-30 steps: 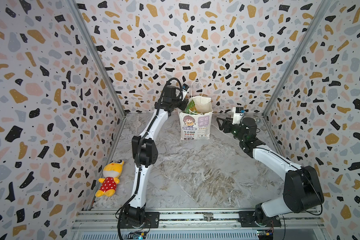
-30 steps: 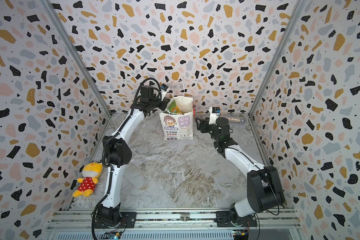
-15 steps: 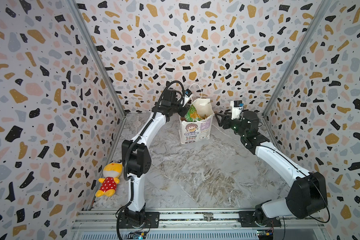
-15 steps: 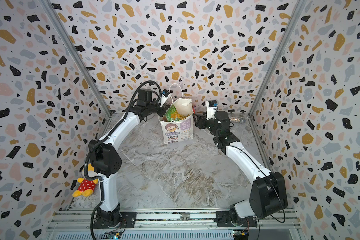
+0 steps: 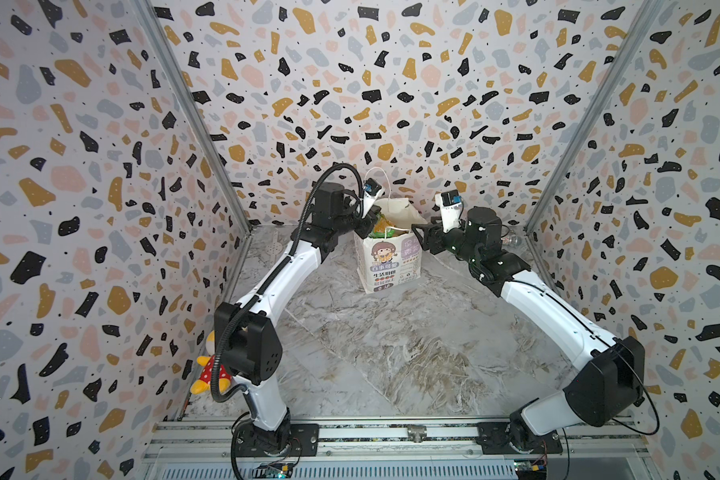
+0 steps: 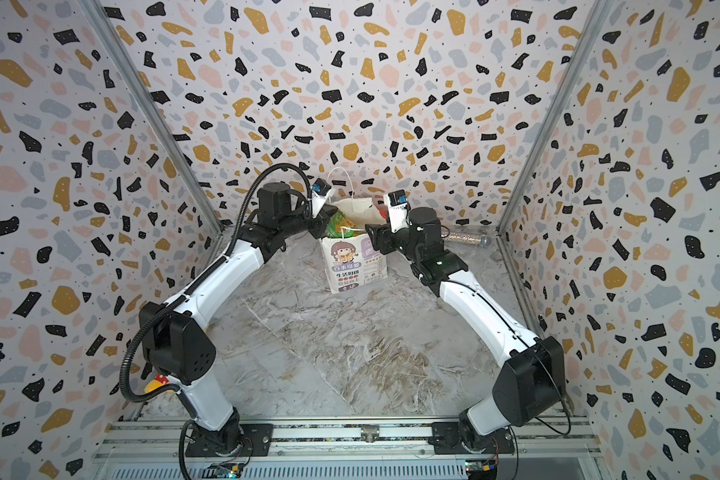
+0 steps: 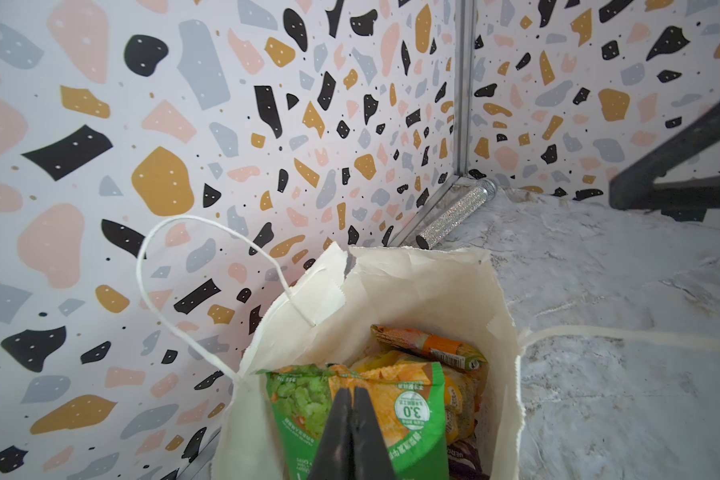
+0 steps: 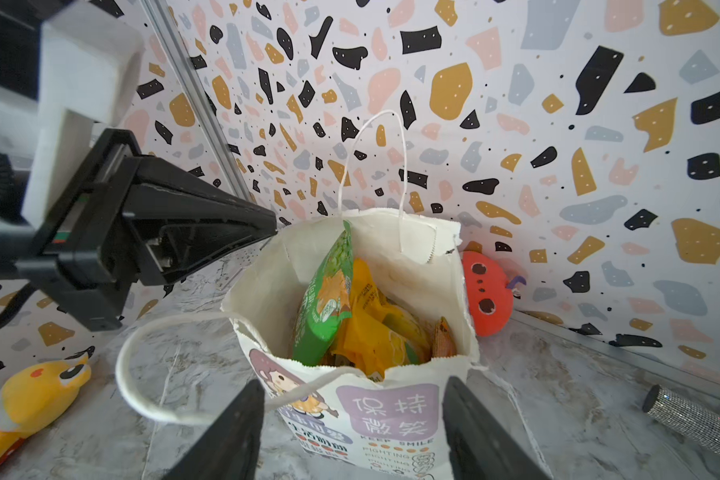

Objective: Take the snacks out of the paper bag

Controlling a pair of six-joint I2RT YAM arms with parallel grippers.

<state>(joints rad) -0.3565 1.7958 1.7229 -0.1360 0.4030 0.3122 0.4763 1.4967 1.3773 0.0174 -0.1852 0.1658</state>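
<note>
snacks sit inside the upright paper bag at the back of the table. left fingers are pressed together at its mouth, over a green packet; whether they pinch it is unclear. right fingers spread wide, flanking its printed side.

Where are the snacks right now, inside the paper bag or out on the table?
Inside. The green packet, yellow packet and orange packet all sit in the upright, open-topped paper bag; none lies on the table.

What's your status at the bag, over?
Left gripper shut at paper bag mouth. Right gripper open, facing bag front. Snacks inside, none out. Cord handle drooping across front.
</note>
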